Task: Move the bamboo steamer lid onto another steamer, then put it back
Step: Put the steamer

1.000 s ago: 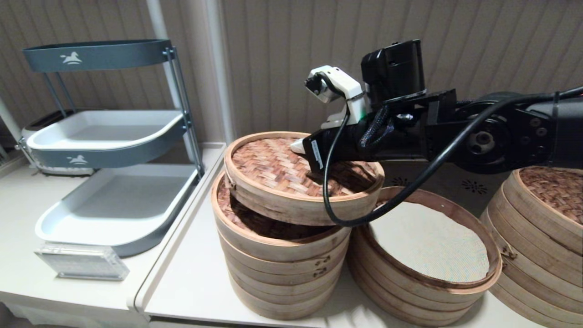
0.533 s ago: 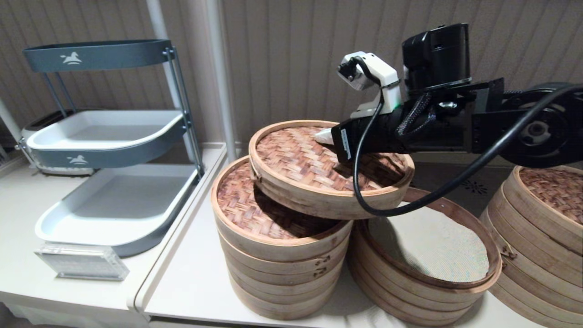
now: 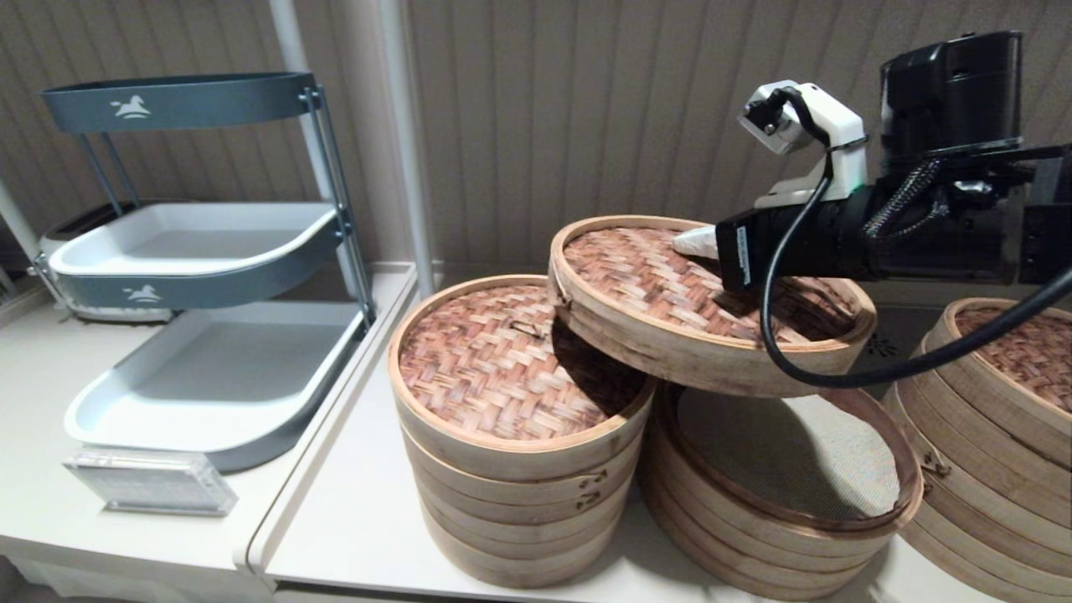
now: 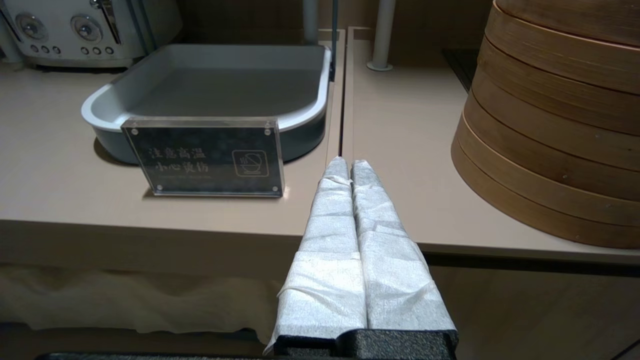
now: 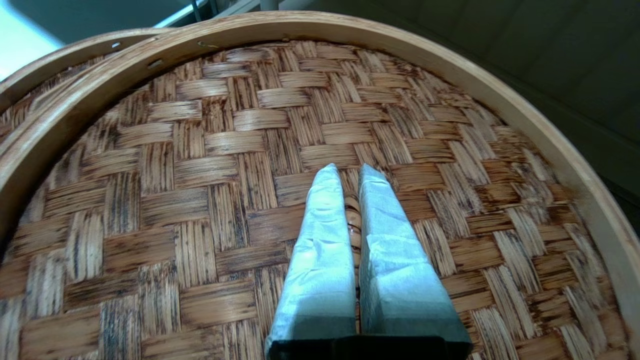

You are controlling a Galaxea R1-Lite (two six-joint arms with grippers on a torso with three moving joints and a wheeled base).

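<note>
The bamboo steamer lid (image 3: 670,301) hangs tilted in the air, its woven top (image 5: 210,165) filling the right wrist view. My right gripper (image 5: 348,172) is shut on the lid's small loop handle, which shows between the white-wrapped fingers (image 5: 320,240). In the head view the gripper (image 3: 699,244) holds the lid over the gap between the tall left steamer stack (image 3: 511,469) and the low wide steamer (image 3: 779,536) with its cream mesh liner (image 3: 796,461). My left gripper (image 4: 345,165) is shut on nothing, parked low in front of the counter edge, out of the head view.
A second woven-topped stack (image 3: 997,402) stands at the far right. A grey three-tier tray rack (image 3: 201,251) and a small acrylic sign (image 3: 151,481) occupy the counter's left part. The wall lies close behind the steamers. A toaster (image 4: 75,30) sits behind the bottom tray.
My right gripper has carried the lid up and to the right, off the left stack and partly over the low steamer. The left stack's own woven top is now uncovered.
</note>
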